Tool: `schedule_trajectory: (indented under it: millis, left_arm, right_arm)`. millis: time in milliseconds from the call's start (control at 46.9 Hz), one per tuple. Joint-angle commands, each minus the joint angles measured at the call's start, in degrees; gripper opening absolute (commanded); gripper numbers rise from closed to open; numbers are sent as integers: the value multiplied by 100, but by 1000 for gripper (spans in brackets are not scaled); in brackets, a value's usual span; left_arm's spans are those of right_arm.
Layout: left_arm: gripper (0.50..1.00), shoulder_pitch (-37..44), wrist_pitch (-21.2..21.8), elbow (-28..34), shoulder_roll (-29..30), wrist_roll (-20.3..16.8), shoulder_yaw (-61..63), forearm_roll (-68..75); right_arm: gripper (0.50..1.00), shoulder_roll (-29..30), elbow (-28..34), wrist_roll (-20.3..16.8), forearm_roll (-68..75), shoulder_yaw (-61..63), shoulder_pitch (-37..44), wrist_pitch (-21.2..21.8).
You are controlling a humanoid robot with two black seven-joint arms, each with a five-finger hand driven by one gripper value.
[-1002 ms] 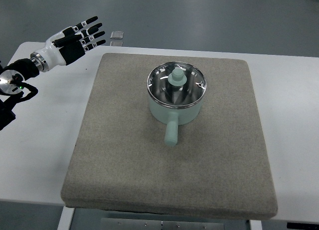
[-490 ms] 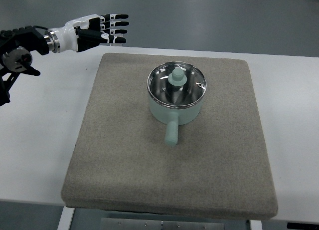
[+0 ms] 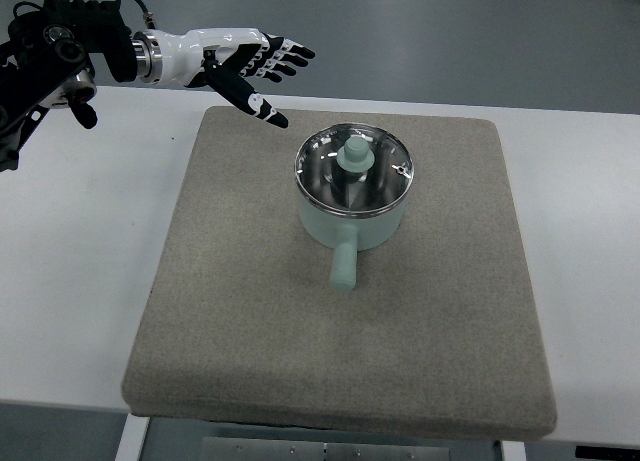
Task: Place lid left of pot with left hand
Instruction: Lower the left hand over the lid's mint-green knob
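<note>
A pale green pot (image 3: 352, 221) stands on the grey mat (image 3: 230, 311), its handle pointing toward the near edge. The glass lid (image 3: 355, 169) with a pale green knob sits on top of the pot. My left hand (image 3: 262, 71) hovers over the mat's far left corner, up and to the left of the pot, apart from the lid. Its black and white fingers are spread with the thumb pointing down, and it holds nothing.
The mat lies on a white table (image 3: 80, 281). Bare mat shows to the left of the pot and in front of it. The left arm's dark joints (image 3: 50, 51) hang over the table's far left corner.
My left hand has swung right and toward the pot, from beyond the table's far left corner to above the mat's far left corner. The pot and lid have stayed still.
</note>
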Motion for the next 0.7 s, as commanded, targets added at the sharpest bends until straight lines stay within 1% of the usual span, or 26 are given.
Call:
schedule_trajectory:
  millis: [0, 107, 277, 533, 682]
  left_arm:
    - [994, -125, -1, -239, -21, -5, -1, 499]
    - [994, -292, -1, -644, -39, -5, -1, 1061]
    - [994, -416, -1, -917, -135, -5, 78, 1896]
    - [996, -425, -1, -829, -794, -5, 157, 2925]
    - [994, -460, -1, -829, -891, -5, 297, 2978]
  right_arm:
    - [924, 0, 0, 0, 0, 4, -4, 0]
    - [924, 0, 0, 0, 0, 4, -4, 0]
    - [924, 0, 0, 0, 0, 4, -4, 0]
    - [924, 0, 0, 0, 0, 4, -4, 0]
    - [924, 0, 0, 0, 0, 4, -4, 0]
